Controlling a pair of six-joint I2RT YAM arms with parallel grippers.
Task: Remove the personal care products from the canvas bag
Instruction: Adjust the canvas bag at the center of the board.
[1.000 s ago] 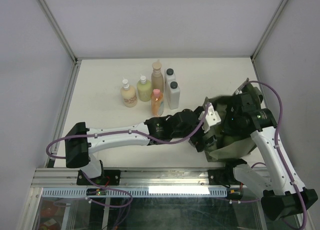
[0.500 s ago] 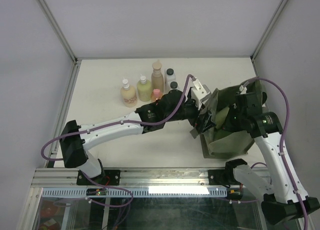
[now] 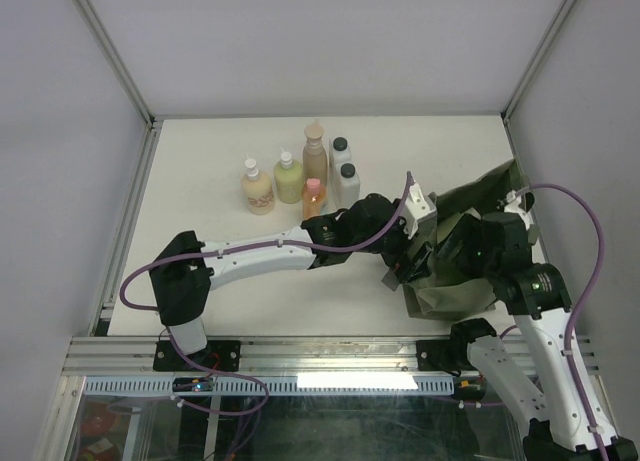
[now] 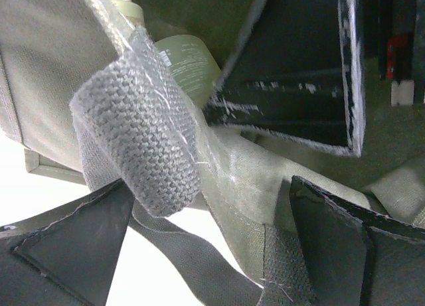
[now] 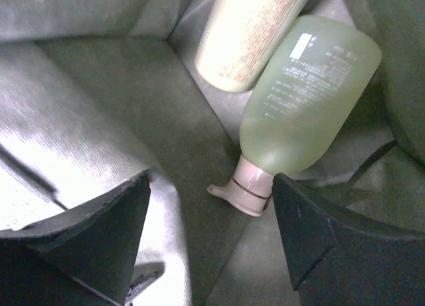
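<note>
The olive canvas bag [image 3: 462,293] lies at the right, its mouth toward the left arm. My left gripper [image 4: 212,233] is open at the mouth [image 3: 405,264], with a strap handle [image 4: 143,147] and the bag's edge between its wide jaws. My right gripper [image 5: 209,233] is open inside the bag with nothing between its fingers. Just ahead of it a yellow-green bottle [image 5: 309,93] lies cap down, its beige cap [image 5: 249,186] beside the right finger. A beige bottle [image 5: 252,34] lies behind it. Several bottles stand on the table at the back, among them tan [image 3: 258,191], orange [image 3: 313,199] and white [image 3: 348,184] ones.
The standing bottles form a cluster at the back centre, close behind the left arm's forearm [image 3: 270,256]. The table's right edge [image 3: 530,216] and the frame post run just beside the bag. The right arm [image 3: 535,291] leans over the bag from the near right.
The right gripper's jaws have opened inside the bag. The left arm swung toward the back and has come nearer again at the bag's mouth. The bag's top has flopped toward the back right.
</note>
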